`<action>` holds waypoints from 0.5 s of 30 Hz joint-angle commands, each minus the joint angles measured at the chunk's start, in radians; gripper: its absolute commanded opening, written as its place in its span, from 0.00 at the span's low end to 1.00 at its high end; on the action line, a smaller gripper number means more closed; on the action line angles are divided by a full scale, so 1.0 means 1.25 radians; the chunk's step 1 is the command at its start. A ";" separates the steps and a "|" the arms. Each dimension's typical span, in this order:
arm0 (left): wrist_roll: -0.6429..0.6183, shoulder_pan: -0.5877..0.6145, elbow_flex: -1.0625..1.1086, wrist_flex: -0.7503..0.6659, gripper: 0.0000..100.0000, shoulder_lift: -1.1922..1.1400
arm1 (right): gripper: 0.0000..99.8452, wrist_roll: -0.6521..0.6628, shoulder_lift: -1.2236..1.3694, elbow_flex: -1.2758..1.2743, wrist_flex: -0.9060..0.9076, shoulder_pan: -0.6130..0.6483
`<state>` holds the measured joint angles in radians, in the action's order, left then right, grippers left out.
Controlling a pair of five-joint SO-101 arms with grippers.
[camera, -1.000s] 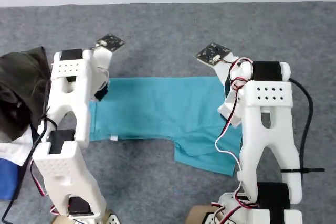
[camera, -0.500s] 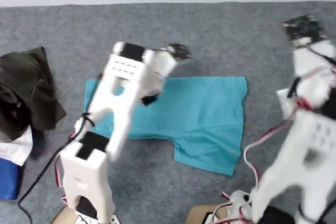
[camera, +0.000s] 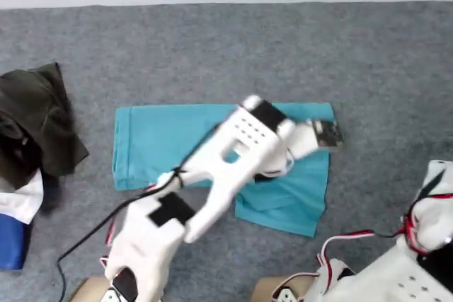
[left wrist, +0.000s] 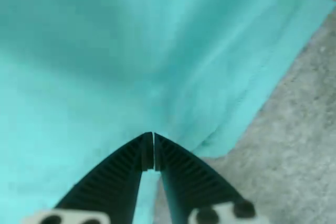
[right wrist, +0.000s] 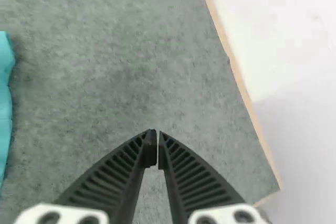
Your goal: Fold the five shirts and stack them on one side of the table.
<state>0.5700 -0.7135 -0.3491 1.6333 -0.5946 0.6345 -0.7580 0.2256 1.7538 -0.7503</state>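
Currently we list: left gripper [left wrist: 152, 153], fingers [left wrist: 121, 174] together, teal shirt [left wrist: 105, 51] beneath them, likely smoothing; right gripper [right wrist: 152, 148], closed over carpet [right wrist: 105, 51], clear.

**Cloth, felt and plastic**

The teal shirt [camera: 156, 139] is smooth, matt cloth. The dark shirt [camera: 35, 118] at the tabletop's left edge is limp, creased cloth. The tabletop [camera: 248, 47] is rough grey felt. The left arm [camera: 241, 146] is matt white plastic, its fingers [left wrist: 115, 177] ribbed black plastic.

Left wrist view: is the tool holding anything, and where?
Nothing. Left tool is shut empty over the teal shirt; right tool likewise, over carpet.
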 commanded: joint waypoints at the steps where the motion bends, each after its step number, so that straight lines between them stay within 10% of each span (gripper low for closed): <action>1: 0.014 -0.037 -0.026 0.014 0.05 -0.029 | 0.01 -0.007 -0.009 0.028 0.031 -0.035; 15: 0.014 -0.066 -0.066 0.018 0.12 -0.037 | 0.01 -0.007 -0.018 -0.026 0.031 -0.050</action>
<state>0.5792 -0.7948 -0.3936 1.6441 -0.6529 0.6345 -0.7748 0.1857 1.7538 -0.8025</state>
